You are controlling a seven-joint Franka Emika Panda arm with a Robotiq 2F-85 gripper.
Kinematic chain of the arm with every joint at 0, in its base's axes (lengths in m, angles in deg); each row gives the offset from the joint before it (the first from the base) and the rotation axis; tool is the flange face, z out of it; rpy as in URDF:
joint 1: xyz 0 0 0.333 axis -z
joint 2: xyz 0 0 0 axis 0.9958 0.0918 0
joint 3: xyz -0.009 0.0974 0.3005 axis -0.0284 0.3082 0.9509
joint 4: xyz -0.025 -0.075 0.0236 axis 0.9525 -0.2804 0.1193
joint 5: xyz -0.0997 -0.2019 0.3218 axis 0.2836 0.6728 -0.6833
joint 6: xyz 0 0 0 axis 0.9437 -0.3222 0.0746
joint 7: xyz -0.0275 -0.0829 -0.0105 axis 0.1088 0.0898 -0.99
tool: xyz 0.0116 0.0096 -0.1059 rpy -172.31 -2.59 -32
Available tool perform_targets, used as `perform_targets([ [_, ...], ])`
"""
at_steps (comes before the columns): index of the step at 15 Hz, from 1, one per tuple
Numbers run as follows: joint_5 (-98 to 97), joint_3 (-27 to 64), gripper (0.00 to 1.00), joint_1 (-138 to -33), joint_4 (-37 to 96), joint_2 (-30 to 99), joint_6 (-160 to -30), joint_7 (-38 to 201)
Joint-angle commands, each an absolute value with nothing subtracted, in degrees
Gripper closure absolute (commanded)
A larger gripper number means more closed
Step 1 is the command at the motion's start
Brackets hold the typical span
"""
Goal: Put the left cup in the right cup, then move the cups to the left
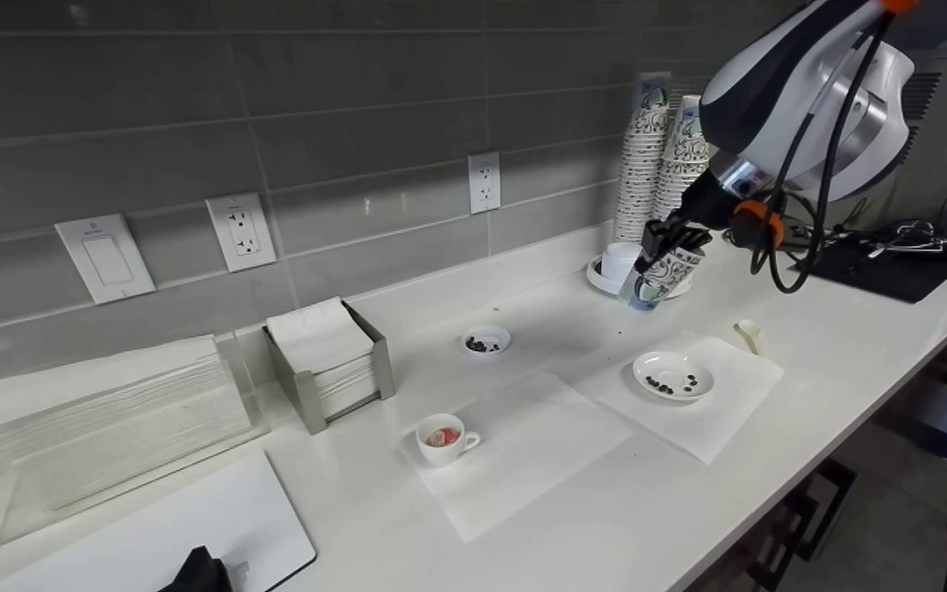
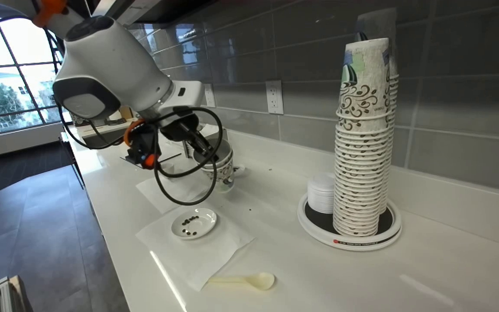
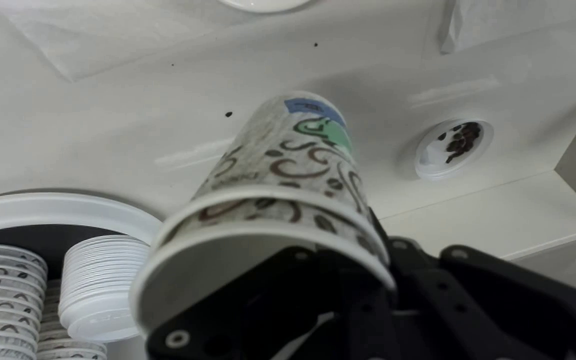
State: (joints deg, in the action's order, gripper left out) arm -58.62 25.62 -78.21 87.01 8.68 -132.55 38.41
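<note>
Together: cups, two, paper, speckled, one nested inside the other, tilted above the counter; gripper pinches their walls near the rim, presumably so both travel left as one.

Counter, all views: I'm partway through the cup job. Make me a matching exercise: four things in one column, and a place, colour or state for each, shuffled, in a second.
Things
1. nested paper cups
2. teacup
3. tall paper-cup stacks
4. spoon

Place, colour or state
A. on a round tray
B. pale yellow
C. tilted, held by the gripper
D. holds something red

Right pairs: 1-C; 2-D; 3-A; 4-B.
</note>
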Motion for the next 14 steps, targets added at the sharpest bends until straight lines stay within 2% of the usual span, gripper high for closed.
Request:
perform_targets([
  [1, -56.42, 29.08, 0.99, -79.48, 88.58, 9.17, -136.45, 40.45],
  [8, -47.64, 43.48, 0.99, -80.44, 91.45, 14.29, -150.60, 43.96],
  [9, -39.75, 39.03, 0.99, -85.26, 93.08, 14.85, -152.28, 48.71],
  [10, -43.71, 46.17, 0.99, -79.36, 92.33, 16.15, -153.01, 42.85],
  [14, -46.59, 48.09, 0.99, -79.79, 92.65, 18.77, -154.46, 33.34],
])
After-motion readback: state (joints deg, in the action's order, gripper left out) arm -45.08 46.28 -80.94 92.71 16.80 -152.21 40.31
